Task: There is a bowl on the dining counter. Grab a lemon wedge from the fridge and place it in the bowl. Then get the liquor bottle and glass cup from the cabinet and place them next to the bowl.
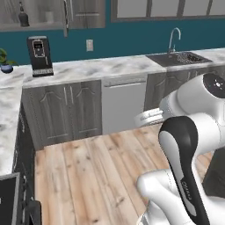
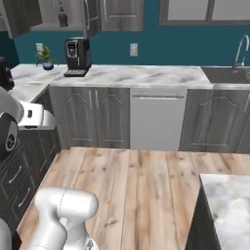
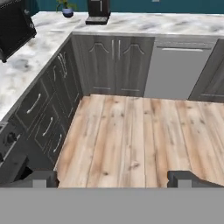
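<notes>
The gripper [image 3: 113,179] hangs wide open and empty over bare floor, so the base should drive toward the wall cabinet [image 1: 85,13] up and ahead. The liquor bottle [image 1: 23,16] stands on its shelf. The right base view adds the island counter [image 2: 229,200].

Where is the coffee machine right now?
The coffee machine stands on the marble counter against the teal wall, left of the dishwasher in the right base view, with a small potted plant at its left.
</notes>
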